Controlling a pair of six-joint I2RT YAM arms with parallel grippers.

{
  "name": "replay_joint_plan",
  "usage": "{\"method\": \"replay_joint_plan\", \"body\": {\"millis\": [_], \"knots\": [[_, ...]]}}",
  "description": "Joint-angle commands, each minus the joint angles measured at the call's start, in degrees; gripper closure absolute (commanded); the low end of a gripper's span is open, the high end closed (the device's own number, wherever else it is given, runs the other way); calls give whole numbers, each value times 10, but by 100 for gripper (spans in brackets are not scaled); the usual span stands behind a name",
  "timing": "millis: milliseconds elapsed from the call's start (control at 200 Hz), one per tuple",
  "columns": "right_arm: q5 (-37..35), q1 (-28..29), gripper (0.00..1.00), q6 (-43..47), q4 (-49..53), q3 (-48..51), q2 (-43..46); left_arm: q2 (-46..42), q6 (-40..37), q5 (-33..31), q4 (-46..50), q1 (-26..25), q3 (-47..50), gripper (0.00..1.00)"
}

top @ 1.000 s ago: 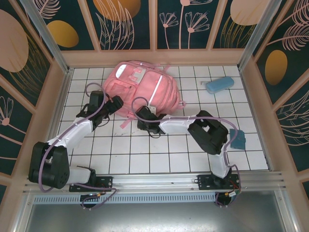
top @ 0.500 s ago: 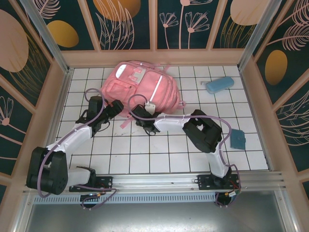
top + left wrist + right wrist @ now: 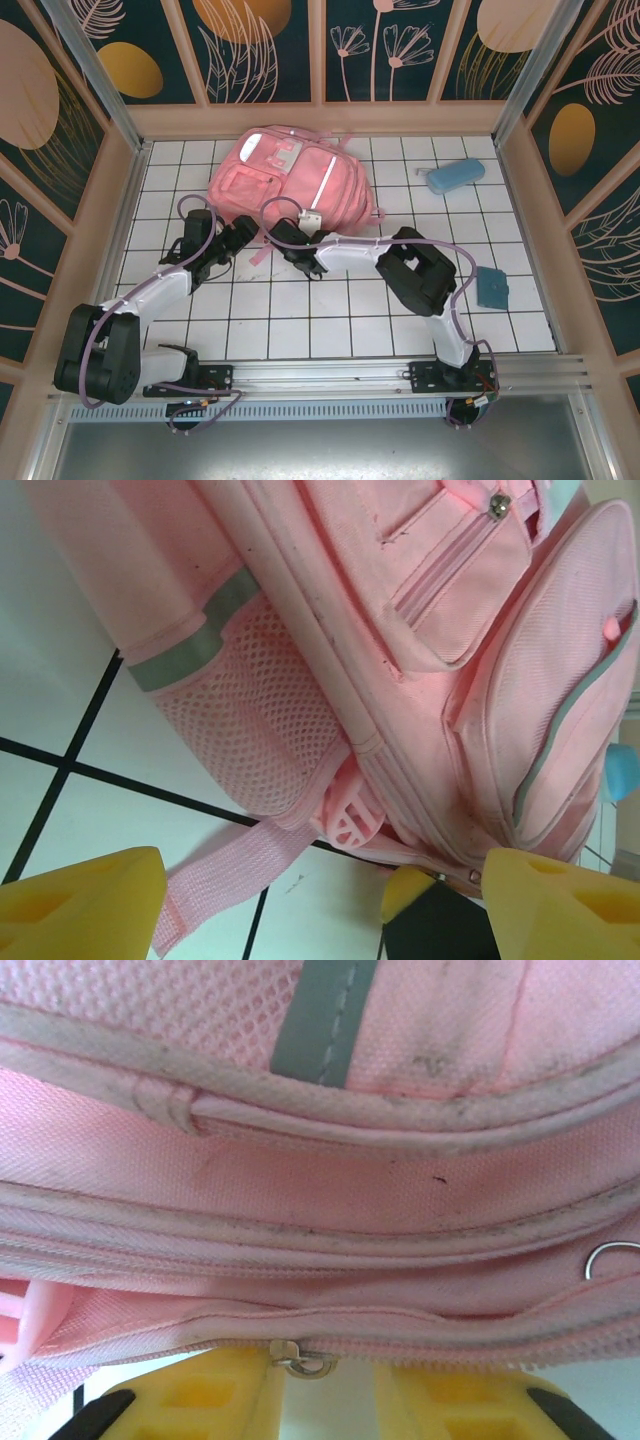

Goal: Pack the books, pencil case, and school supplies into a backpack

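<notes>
Presumably to unzip the backpack (image 3: 400, 630), the right gripper (image 3: 330, 1400) has the zipper pull (image 3: 300, 1360) just ahead of its fingertips, grip impossible to tell; left gripper (image 3: 320, 880) gapes wide.

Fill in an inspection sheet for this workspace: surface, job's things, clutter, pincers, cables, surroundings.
Surface: white tiled table with dark grout lines.
Job's things: soft pink fabric backpack lying at the far middle; light blue oblong pencil case apart from it, far right.
Clutter: flat teal square item near the right edge, nature unclear.
Pincers: left pincer open, at the backpack's mesh-pocket corner; right pincer at the small metal zipper pull, grip unclear.
Cables: purple cables run along both arms.
Surroundings: dark floral wall panels in wooden frames.
</notes>
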State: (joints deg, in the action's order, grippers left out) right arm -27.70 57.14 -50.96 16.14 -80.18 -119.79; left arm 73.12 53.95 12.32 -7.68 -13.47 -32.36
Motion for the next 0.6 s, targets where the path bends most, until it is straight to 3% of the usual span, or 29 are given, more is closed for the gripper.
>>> {"method": "replay_joint_plan", "body": {"millis": [0, 185, 325, 596], "knots": [[-37, 1, 74, 20, 39, -23, -19, 7, 12, 18, -30, 5, 7, 18], [-82, 7, 83, 35, 78, -38, -24, 12, 20, 25, -42, 5, 12, 18], [-96, 14, 84, 73, 82, -33, -16, 16, 21, 29, -48, 4, 15, 18], [-50, 14, 100, 151, 12, 14, 21, 18, 27, 42, -59, 4, 20, 21]]}}
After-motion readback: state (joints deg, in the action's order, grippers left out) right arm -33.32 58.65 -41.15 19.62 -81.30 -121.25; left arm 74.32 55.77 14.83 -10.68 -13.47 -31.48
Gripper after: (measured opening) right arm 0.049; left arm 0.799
